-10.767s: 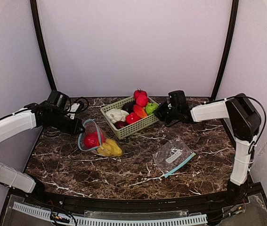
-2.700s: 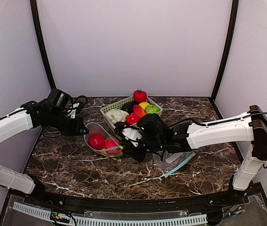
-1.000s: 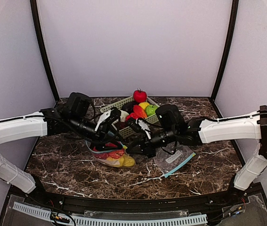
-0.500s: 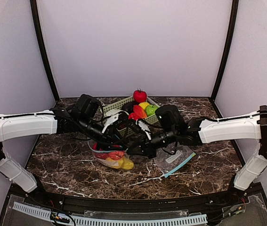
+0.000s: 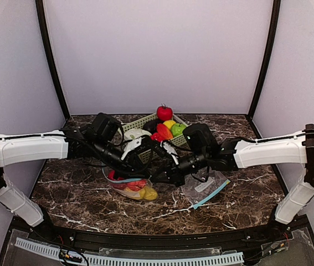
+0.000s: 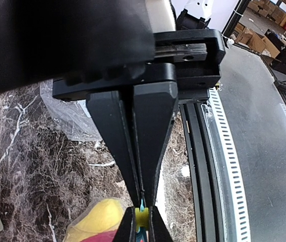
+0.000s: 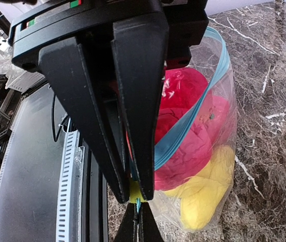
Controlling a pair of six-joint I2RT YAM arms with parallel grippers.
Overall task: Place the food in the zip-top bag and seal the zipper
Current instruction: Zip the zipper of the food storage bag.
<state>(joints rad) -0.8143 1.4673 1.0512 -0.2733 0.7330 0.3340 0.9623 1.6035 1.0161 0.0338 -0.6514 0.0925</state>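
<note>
The zip-top bag (image 5: 130,185) lies in the middle of the table, holding red food (image 7: 183,141) and yellow food (image 7: 203,196). Its teal zipper strip (image 7: 193,121) runs up to where both grippers meet tip to tip. My left gripper (image 6: 141,201) is shut on the yellow-green zipper slider. My right gripper (image 7: 135,194) is shut on the end of the teal strip, right against the left fingertips. From above, the left gripper (image 5: 147,162) and right gripper (image 5: 159,169) hover over the bag's right end. More food (image 5: 164,112) sits in the basket.
The pale green basket (image 5: 140,119) stands at the back centre, just behind both arms. A second, flat zip-top bag (image 5: 204,185) lies to the right under the right arm. The table's near edge and a white slotted rail (image 6: 228,166) are close.
My left gripper has moved right to meet the right gripper and its jaws have come together on the zipper slider. The right gripper has moved left and closed.
</note>
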